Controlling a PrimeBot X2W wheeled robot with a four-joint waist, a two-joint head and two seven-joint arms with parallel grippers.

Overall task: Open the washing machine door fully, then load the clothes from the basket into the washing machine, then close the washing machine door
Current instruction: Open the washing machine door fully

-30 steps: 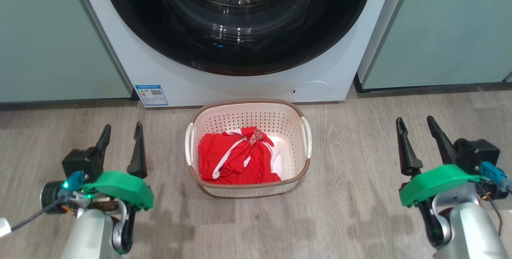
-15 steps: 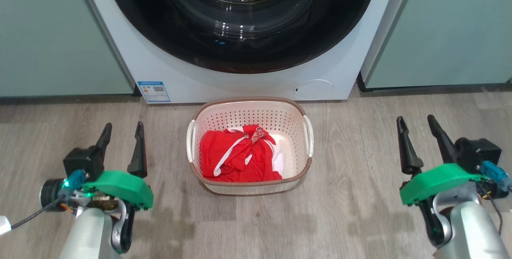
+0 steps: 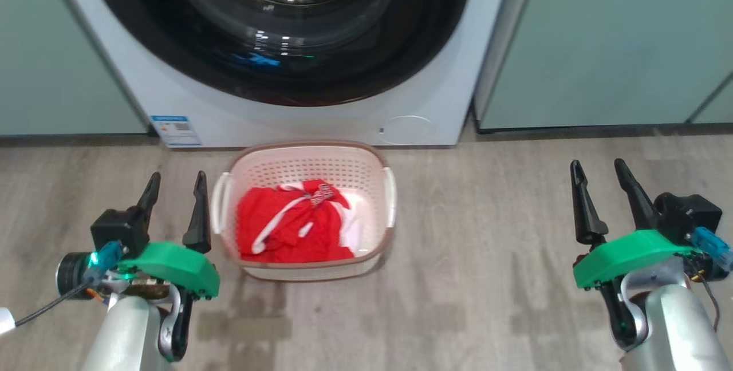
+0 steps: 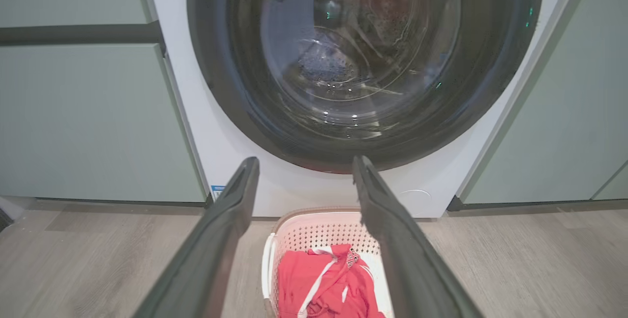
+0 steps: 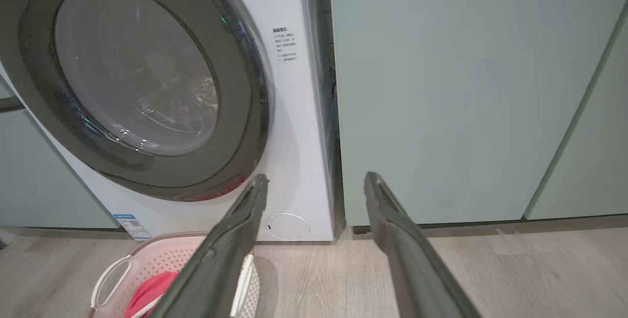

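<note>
Door shut, both end effectors spread and empty

The washing machine door [image 3: 286, 87] sits closed on the washing machine [image 3: 286, 125], ahead of and above both arms; the left end effector [image 3: 177, 178] is nearer it, just beside the basket [image 3: 303, 146] on the floor, which holds the clothes [image 3: 286, 228]; the right end effector [image 3: 596, 164] hangs well apart, off toward the door's right side.

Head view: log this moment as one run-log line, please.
washing machine door: shut, not yet opened | clothes: in basket | left gripper: open, empty | right gripper: open, empty
</note>
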